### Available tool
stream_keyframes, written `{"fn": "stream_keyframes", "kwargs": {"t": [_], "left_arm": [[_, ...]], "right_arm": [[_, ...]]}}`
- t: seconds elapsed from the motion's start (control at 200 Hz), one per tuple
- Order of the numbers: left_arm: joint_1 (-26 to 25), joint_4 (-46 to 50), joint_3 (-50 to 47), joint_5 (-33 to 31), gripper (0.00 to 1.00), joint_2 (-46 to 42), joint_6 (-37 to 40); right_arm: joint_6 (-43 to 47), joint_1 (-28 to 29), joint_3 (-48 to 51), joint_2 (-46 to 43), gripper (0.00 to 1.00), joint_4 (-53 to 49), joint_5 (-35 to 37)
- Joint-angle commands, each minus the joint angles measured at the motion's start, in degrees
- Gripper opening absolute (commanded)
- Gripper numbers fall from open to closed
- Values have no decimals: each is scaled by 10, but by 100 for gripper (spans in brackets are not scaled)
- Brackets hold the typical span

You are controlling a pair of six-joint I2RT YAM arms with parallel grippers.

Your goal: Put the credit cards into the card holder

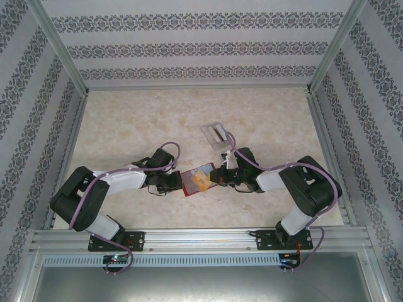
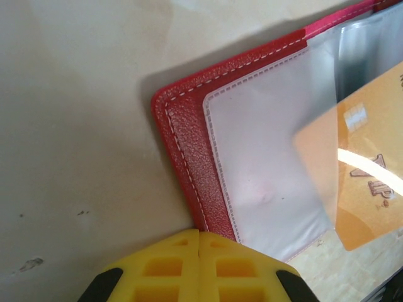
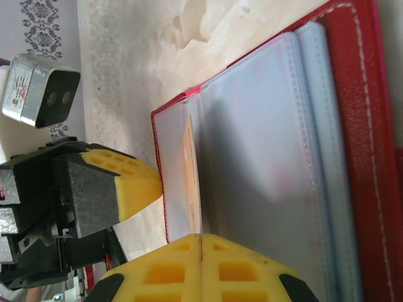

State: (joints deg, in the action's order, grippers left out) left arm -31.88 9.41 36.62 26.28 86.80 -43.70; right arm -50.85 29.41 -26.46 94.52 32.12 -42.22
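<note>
Card holder (image 2: 189, 141), one, lies open with one orange card (image 2: 371, 189); left fingers (image 2: 198, 267) and right fingers (image 3: 201, 270) both closed.

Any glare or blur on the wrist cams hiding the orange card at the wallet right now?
Left wrist: a bright glare streak crosses the orange card, and the hazy clear pocket softens its left part; the red wallet is sharp, throwing a soft shadow on the table. Right wrist: the card shows edge-on, dim but readable, no hard glare. Top external: evenly lit, wallet small.
</note>
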Motion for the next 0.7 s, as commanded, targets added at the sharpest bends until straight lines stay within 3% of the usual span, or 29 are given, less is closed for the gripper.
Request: {"fn": "stream_keyframes", "kwargs": {"t": [0.0,0.34,0.694], "left_arm": [[-6,9,0,-13,1,-2,7],[-6,24,5,-17,0,-3,12],[-6,12,3,-11,0,-2,2]], "right_arm": [[8,5,2,26,0,32,15],[-36,9,-2,96,0,145,10],[-36,24,3,104,0,164,33]]}}
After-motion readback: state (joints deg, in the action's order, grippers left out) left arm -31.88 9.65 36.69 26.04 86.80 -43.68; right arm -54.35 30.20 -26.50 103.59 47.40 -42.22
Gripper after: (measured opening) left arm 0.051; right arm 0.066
